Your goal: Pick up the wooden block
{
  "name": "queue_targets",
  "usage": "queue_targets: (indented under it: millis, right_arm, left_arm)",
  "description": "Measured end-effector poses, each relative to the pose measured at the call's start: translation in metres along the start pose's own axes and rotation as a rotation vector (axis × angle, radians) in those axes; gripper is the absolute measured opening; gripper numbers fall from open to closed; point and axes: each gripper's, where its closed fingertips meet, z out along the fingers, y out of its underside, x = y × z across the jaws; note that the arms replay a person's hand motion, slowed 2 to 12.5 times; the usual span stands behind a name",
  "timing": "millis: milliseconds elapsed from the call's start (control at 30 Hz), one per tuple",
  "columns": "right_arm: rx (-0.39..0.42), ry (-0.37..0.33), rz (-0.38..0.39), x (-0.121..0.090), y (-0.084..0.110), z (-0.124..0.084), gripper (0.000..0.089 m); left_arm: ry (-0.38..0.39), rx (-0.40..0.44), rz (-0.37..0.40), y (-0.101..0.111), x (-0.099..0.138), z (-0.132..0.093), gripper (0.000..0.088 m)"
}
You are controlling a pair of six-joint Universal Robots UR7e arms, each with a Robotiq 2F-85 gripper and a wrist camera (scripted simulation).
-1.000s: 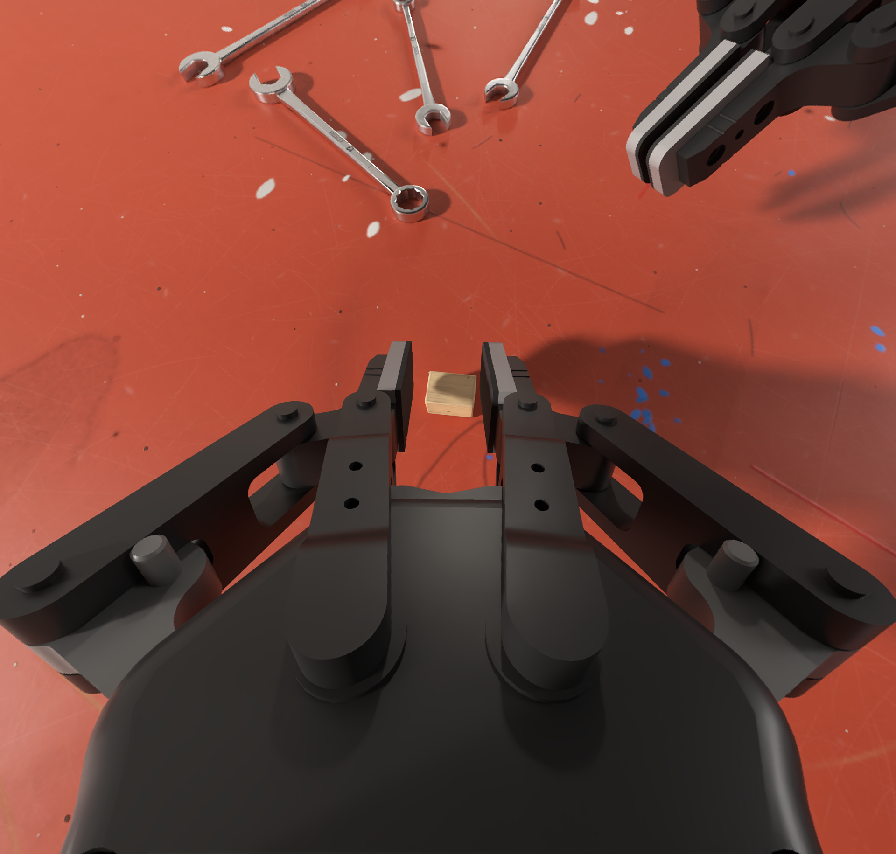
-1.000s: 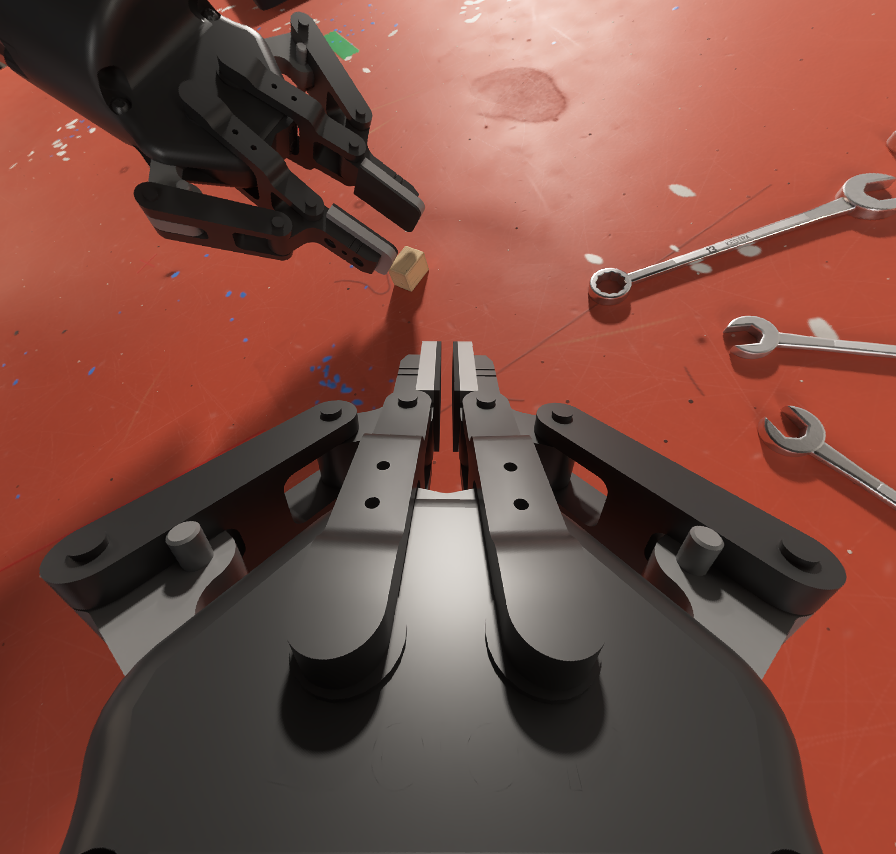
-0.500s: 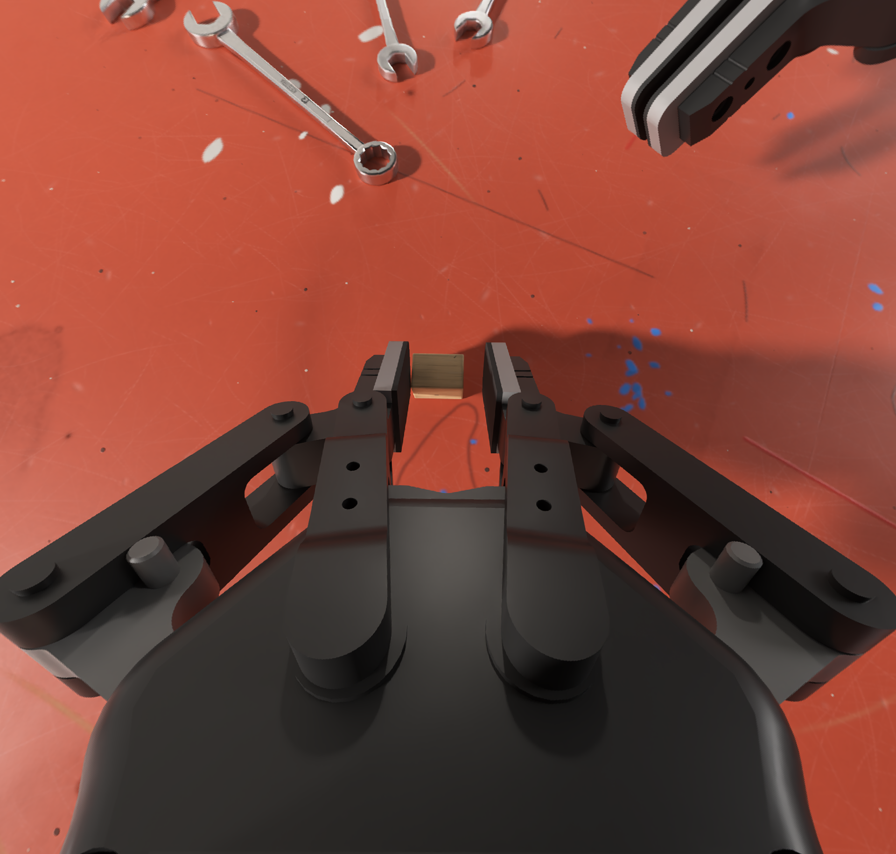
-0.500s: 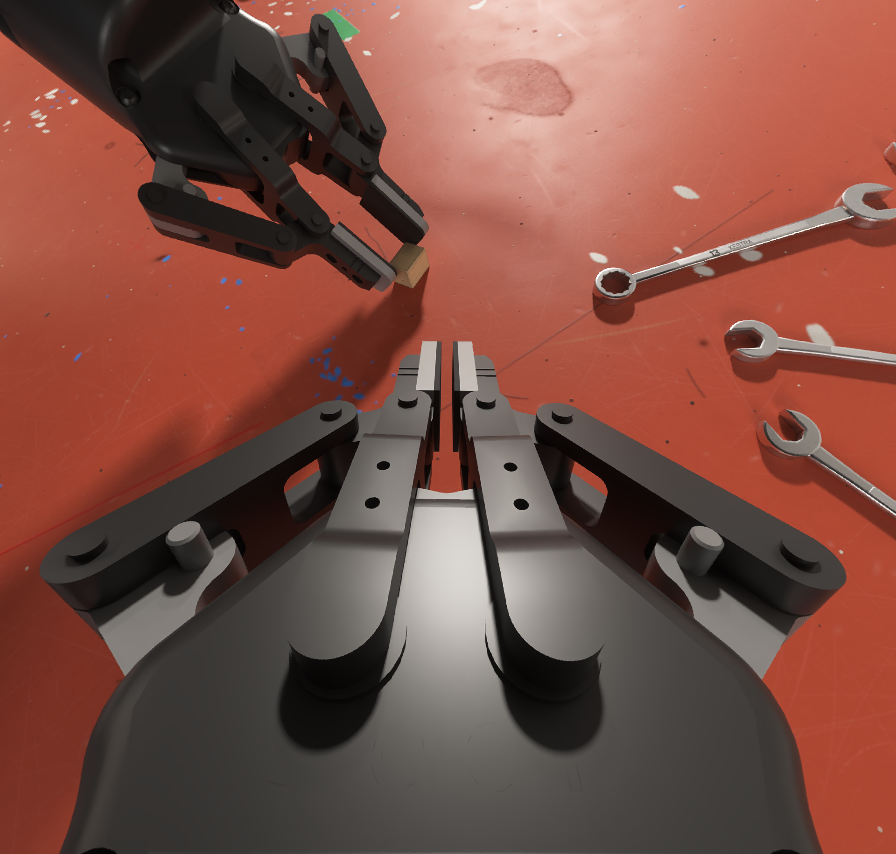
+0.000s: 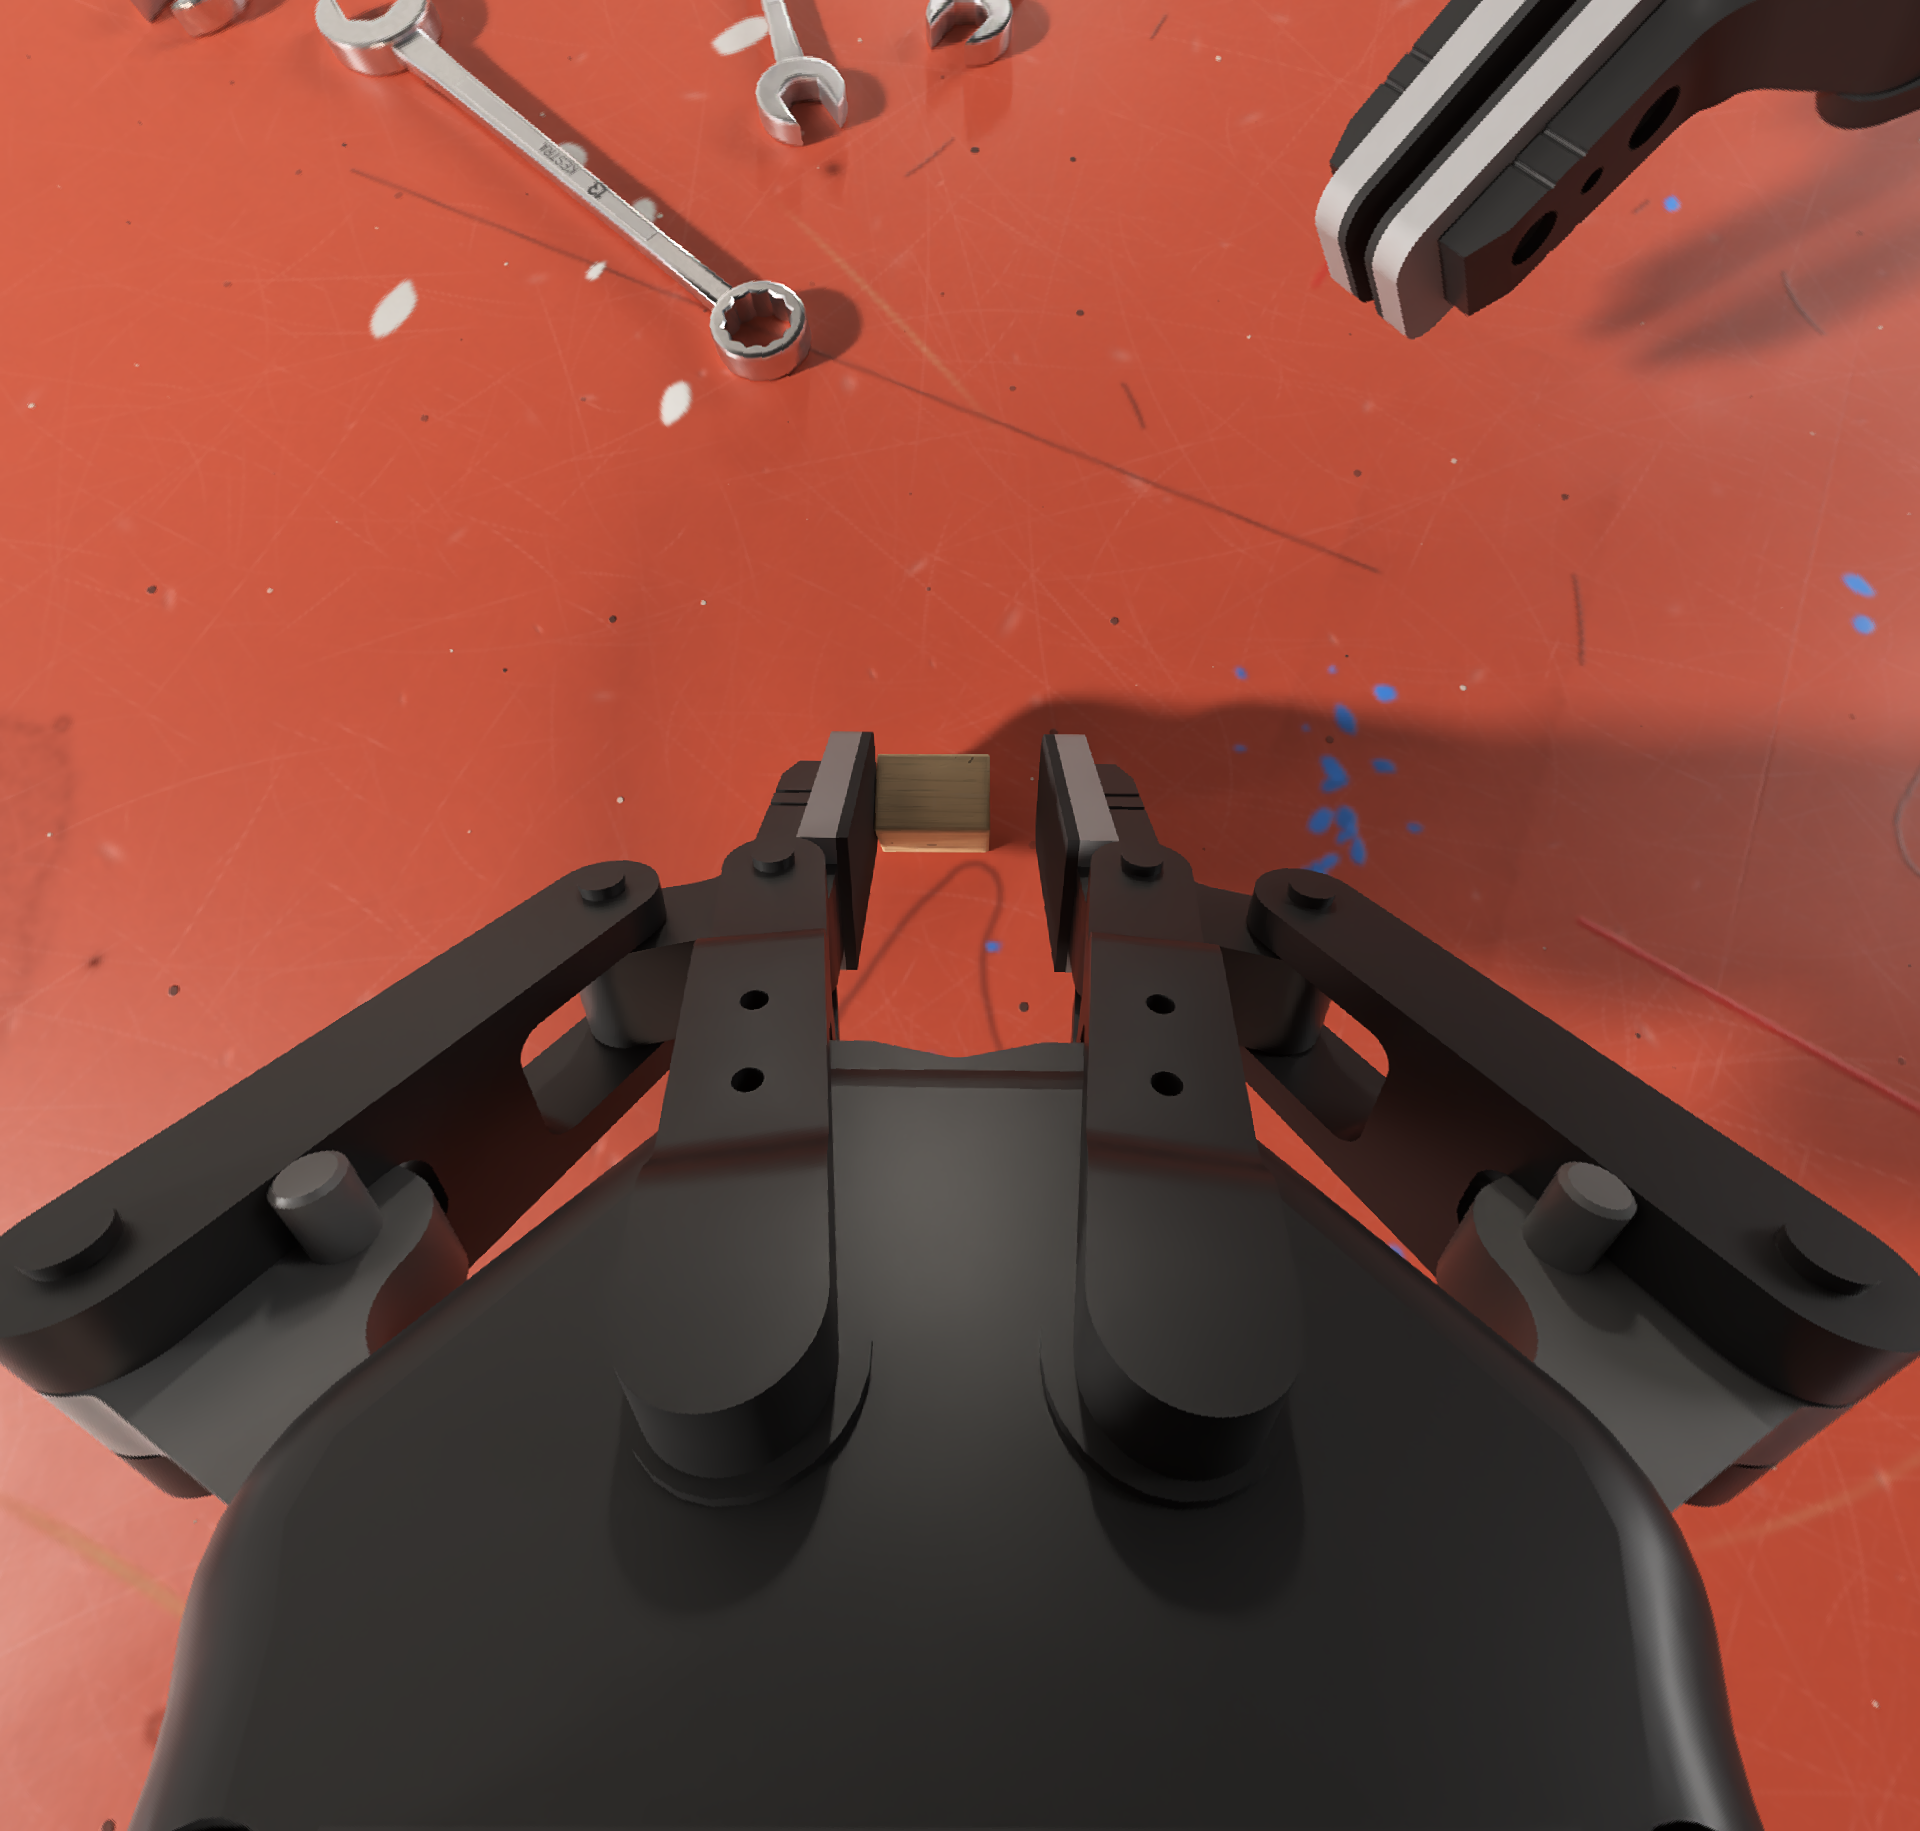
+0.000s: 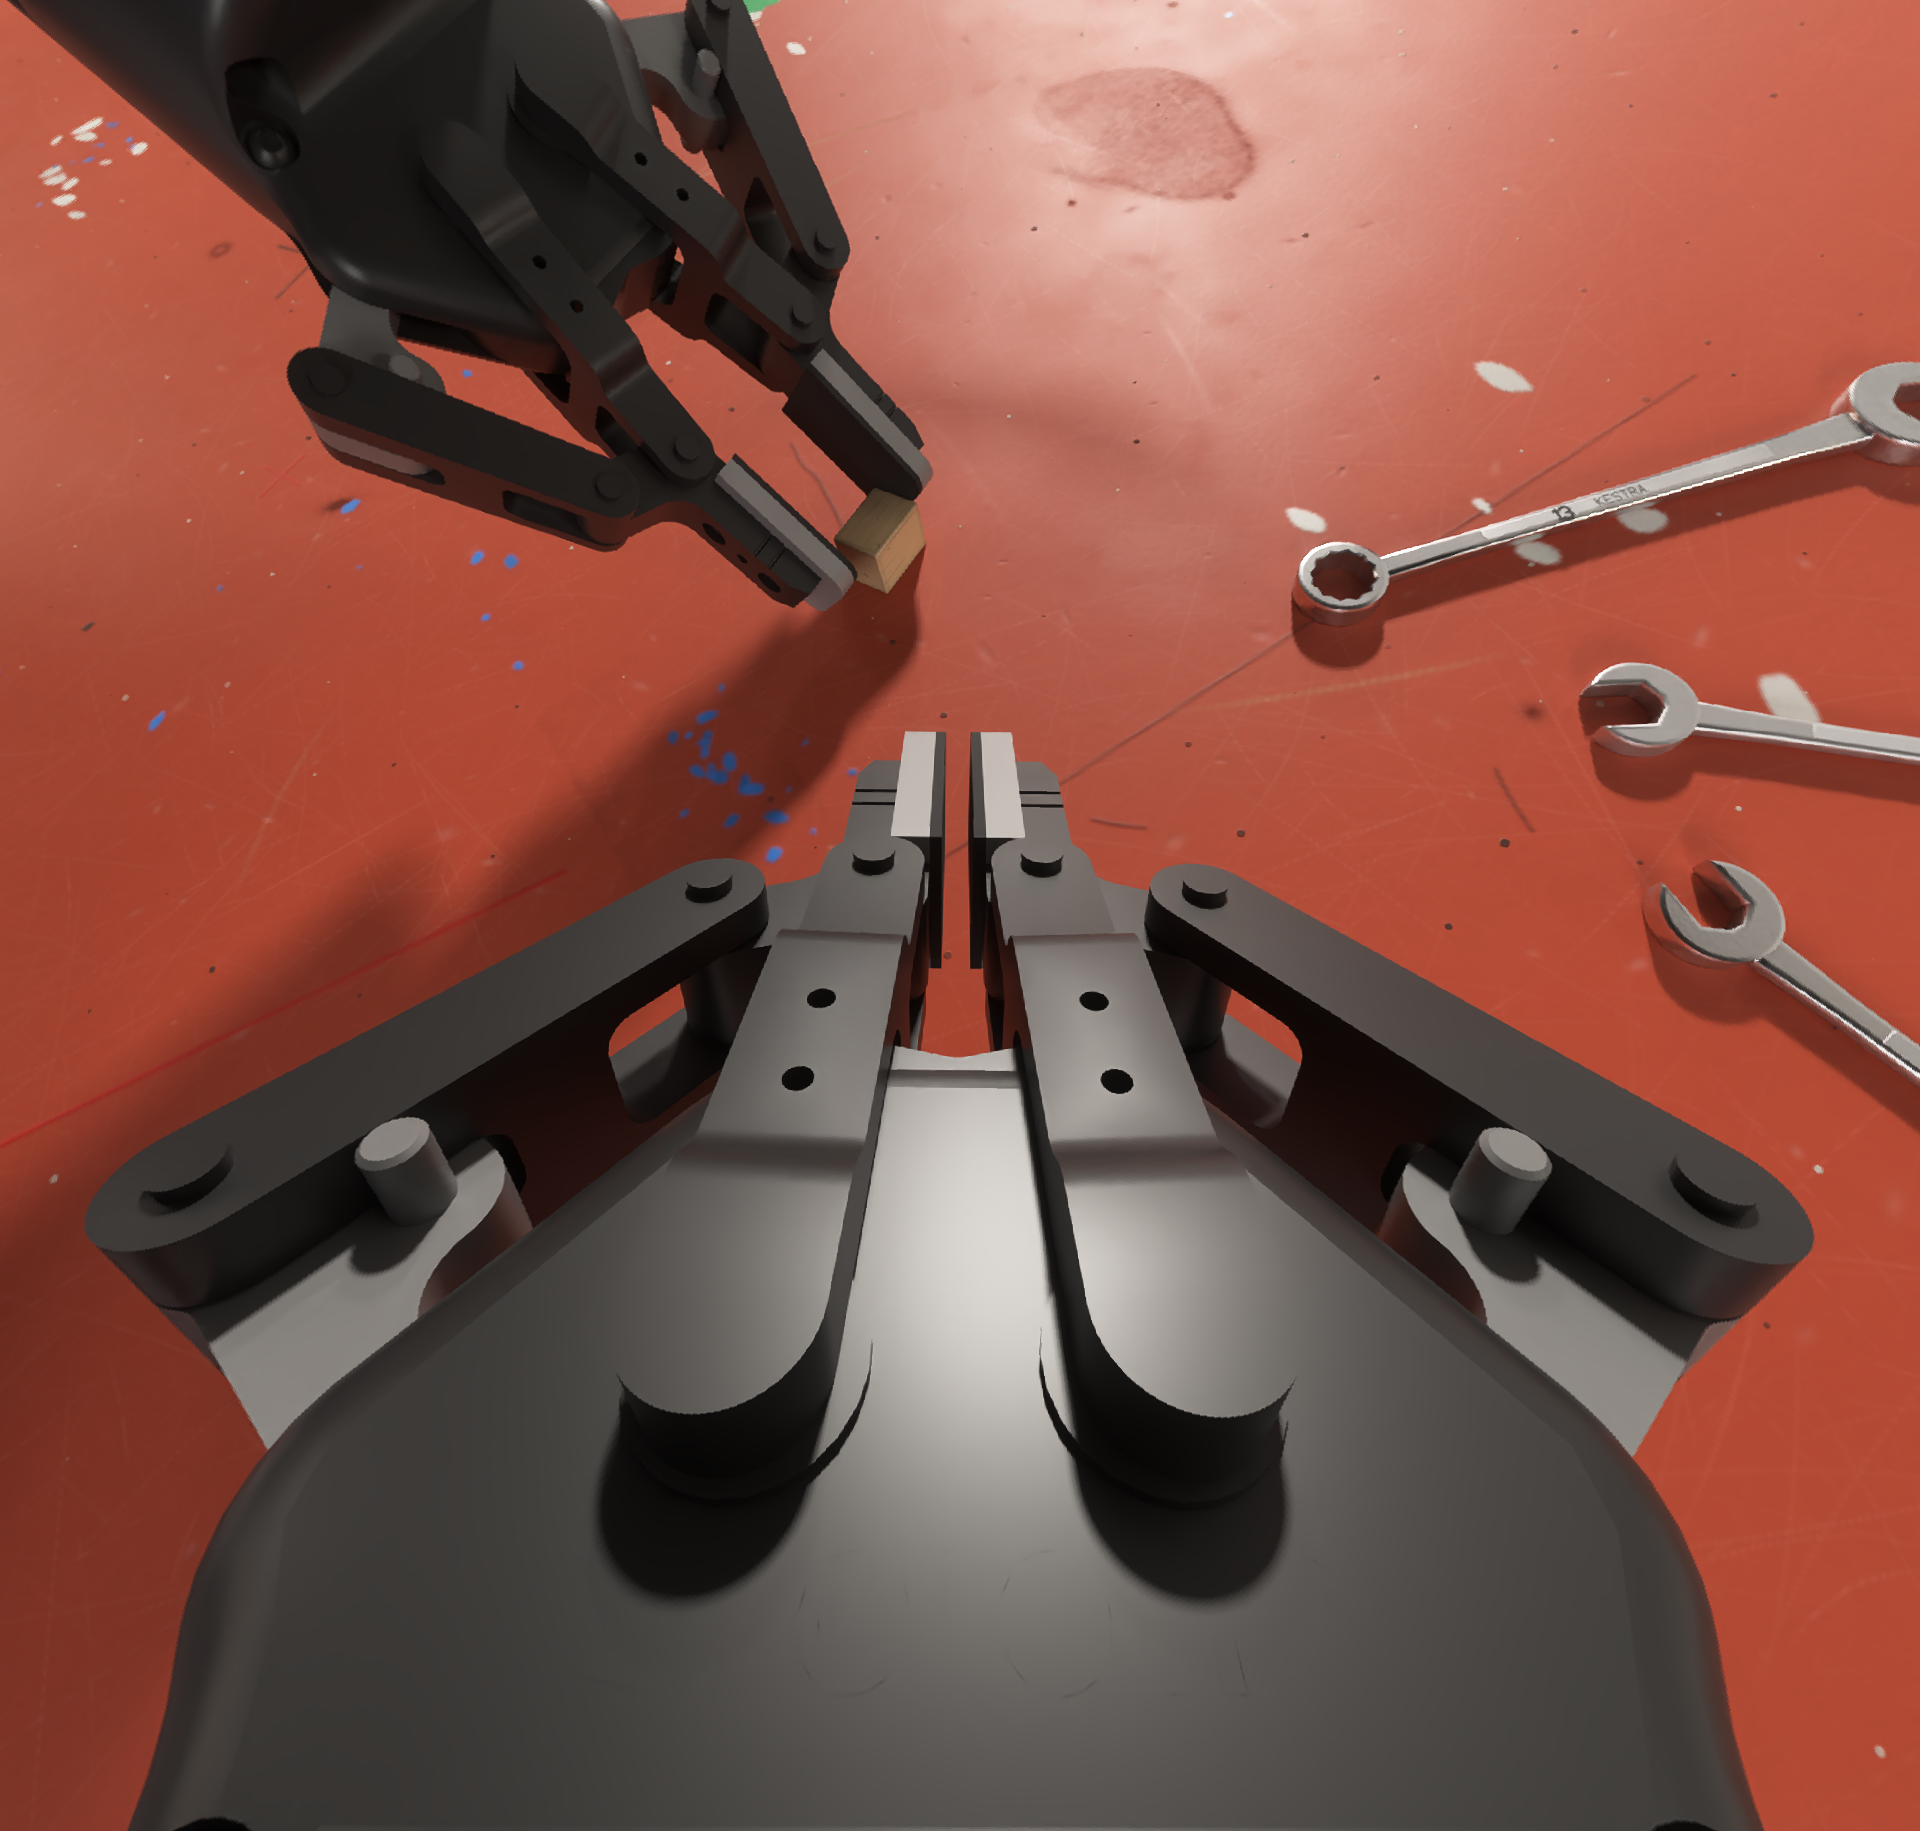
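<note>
Left wrist view looks down along the left gripper (image 5: 956,794), tilted forward over the red bench (image 5: 520,586) with its jaws parted around the wooden block (image 5: 932,802). The left pad sits against the block's side, while a narrow strip of bench shows between the block and the right pad, so the jaws are open and not yet clamped. In the right wrist view the same gripper (image 6: 868,534) reaches in from the upper left, slanting down, its two fingertips (image 6: 821,560) bracketing the block (image 6: 883,540) on the bench.

The right gripper (image 6: 958,779) hovers nearer the camera with its pale pads almost together, a thin slit between them, holding nothing; it shows too at the upper right of the left wrist view (image 5: 1392,254), well apart from the block.

Compared with half a second ago, the block sits much the same between the pads, and the wrenches (image 5: 561,171) lie a little higher in the left view; one second ago the block lay nearer the camera, between the pads.

The block is small, pale tan, with fine grain lines on its top face and a lighter, orange-tinted lower edge. It rests flat on the bench, near blue paint specks (image 5: 1340,794).
</note>
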Motion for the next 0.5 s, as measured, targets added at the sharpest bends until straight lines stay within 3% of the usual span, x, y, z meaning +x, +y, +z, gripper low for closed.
queue_targets:
  millis: [500]
  right_arm:
    - [-0.008,-0.012,-0.016,-0.0049,0.0002,0.0026,0.0041]
  left_arm:
    - [0.005,0.001,0.033,-0.0013,0.0028,0.0010,0.0236]
